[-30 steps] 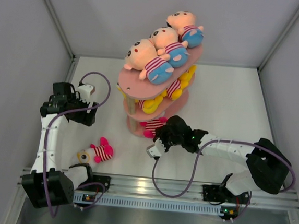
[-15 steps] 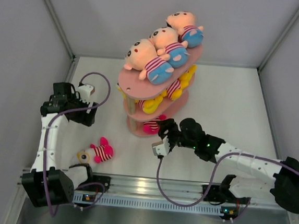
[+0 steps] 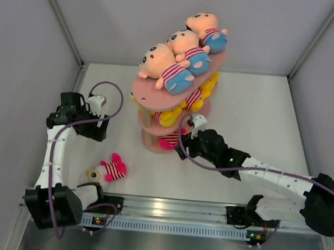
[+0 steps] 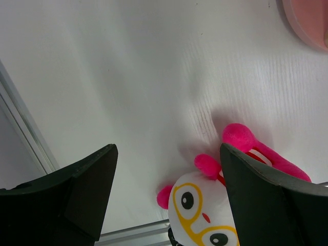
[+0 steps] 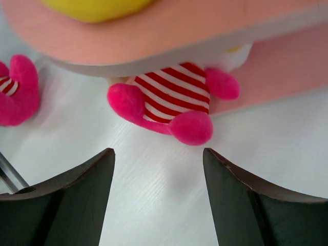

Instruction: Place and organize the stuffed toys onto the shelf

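One striped toy point(image 5: 171, 105) under overhanging shelf tier point(image 5: 169, 31)

High rear view over whole table point(image 3: 261, 121), wrist views close, all sharing shelf point(image 3: 148, 92)

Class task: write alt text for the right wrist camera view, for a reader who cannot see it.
A pink plush toy in a red-and-white striped shirt lies tucked under a salmon-pink shelf tier, its pink limbs poking out over the white table. The right tool holds its two dark fingers open in the foreground, clear of the toy.
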Controlling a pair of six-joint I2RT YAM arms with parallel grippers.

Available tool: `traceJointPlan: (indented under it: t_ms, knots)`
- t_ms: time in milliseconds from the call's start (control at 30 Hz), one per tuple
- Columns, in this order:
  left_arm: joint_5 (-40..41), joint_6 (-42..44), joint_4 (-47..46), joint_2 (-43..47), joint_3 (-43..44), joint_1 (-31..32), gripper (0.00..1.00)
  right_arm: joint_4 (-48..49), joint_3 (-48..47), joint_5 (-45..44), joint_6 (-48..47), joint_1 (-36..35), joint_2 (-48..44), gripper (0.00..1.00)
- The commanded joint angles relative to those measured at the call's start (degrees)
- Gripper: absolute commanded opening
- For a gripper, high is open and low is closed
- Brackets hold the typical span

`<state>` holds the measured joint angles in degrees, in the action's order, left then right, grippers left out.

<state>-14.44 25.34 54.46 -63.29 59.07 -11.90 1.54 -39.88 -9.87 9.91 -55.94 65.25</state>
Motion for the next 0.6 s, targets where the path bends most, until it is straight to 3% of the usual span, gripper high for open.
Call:
traceJointPlan:
  t_ms: [0, 167, 300, 567]
  knots:
    - [0.81, -0.82, -0.23, 0.18, -0.88, 0.30, 0.87, 2.22, -0.47, 0.10, 27.69, 4.33, 3.90, 0.70]
    - [0.72, -0.21, -0.14, 1.32, -2.20, 0.21, 0.87, 10.84, 4.10, -1.03, 34.82, 8.48, 5.23, 0.67]
    - [0.90, -0.12, -0.40, 0.80, -2.64, 0.30, 0.87, 21.80, 6.04, 2.91, 33.33, 10.23, 7.42, 0.66]
    - [0.20, -0.03, -0.32, -0.17, -2.38, 0.21, 0.87, 19.03, 4.72, 6.00, 36.93, 11.29, 12.87, 0.60]
